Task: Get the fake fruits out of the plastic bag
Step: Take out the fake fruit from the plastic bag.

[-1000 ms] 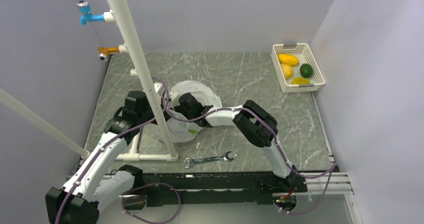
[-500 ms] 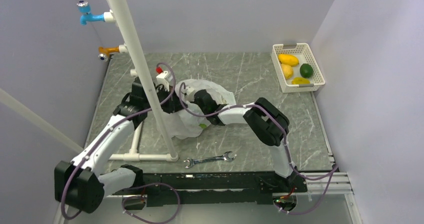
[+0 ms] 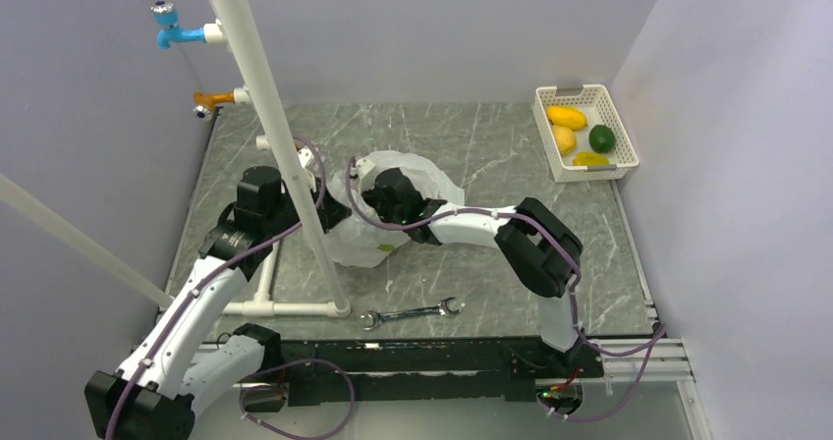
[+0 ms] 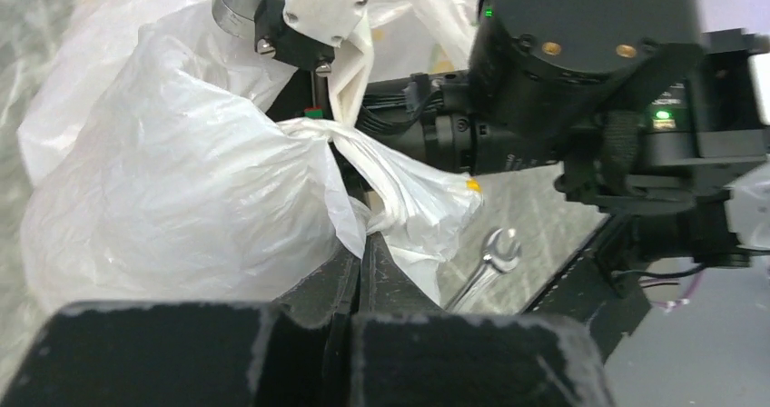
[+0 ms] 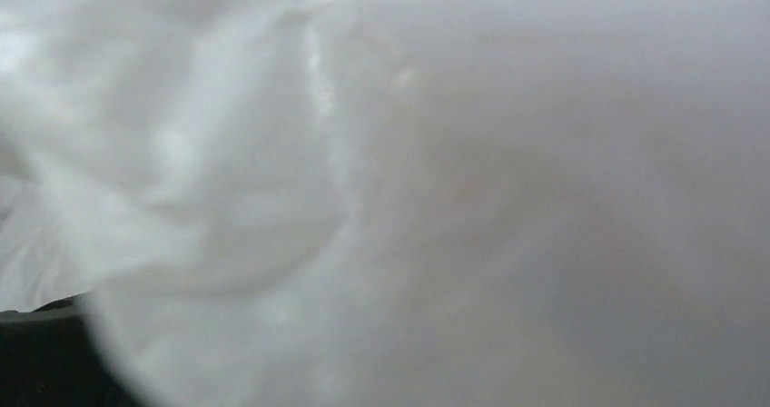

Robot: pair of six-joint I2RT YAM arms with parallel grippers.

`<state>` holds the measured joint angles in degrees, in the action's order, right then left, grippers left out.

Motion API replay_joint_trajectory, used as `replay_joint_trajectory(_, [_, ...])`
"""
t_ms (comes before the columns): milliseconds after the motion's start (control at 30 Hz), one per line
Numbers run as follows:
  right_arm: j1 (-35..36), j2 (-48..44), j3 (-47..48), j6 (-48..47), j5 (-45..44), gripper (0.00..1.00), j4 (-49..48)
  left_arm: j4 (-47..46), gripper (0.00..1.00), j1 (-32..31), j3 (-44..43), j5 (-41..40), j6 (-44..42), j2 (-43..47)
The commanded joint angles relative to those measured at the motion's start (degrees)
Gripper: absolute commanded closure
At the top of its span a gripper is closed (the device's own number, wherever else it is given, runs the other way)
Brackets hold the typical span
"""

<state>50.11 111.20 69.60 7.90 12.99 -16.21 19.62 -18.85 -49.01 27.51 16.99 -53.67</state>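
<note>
"Grey marbled bench point(image 3: 491, 155) from above, pale walls point(image 3: 442, 37) on three sides. What else is there?"

"You have a white pipe frame point(image 3: 282, 145) along the left edge, a wrench point(image 3: 413, 313) by the near edge, and a white lattice basket point(image 3: 575, 89) with yellow and green fruits point(image 3: 567, 116) in the far right corner. Your plastic bag point(image 3: 359, 248) lies left of the middle. Its long axis slants from near-left to far-right."

"And my grippers?"

"Your left gripper point(image 3: 329, 214) sits at the bag's left side, partly behind the pipe. Your right gripper point(image 3: 378, 202) is sunk into the bag from the right, its fingers hidden."

"Left wrist view?"

"Your left jaws are pressed together on a twisted handle of the bag. The crinkled plastic billows away to the left, the right arm's black wrist fills the upper right, and the wrench lies beyond."

"Right wrist view?"

"Blurred white plastic fills it, save for a black finger in the lower left corner. Those jaws stand wide apart, and you cannot tell whether anything sits between them."
</note>
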Motion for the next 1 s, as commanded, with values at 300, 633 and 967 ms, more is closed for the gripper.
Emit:
replay_joint_trajectory(300, [9.74, 18.34, 13.17, 0.35, -23.65, 0.04, -5.73, 1.77, 1.0, 1.76, 3.53, -3.66, -3.63, 0.4])
replay_joint_trajectory(633, [9.48, 10.9, 1.04, -1.91, -25.38, 0.54, -9.13, 2.48, 1.0, 2.77, 4.74, -7.42, -4.39, 4.02])
replay_joint_trajectory(967, [3.28, -5.06, -6.43, 4.46, -17.53, 0.89, -11.93, 6.2, 1.0, 2.69, 4.51, -11.81, -5.0, 3.19])
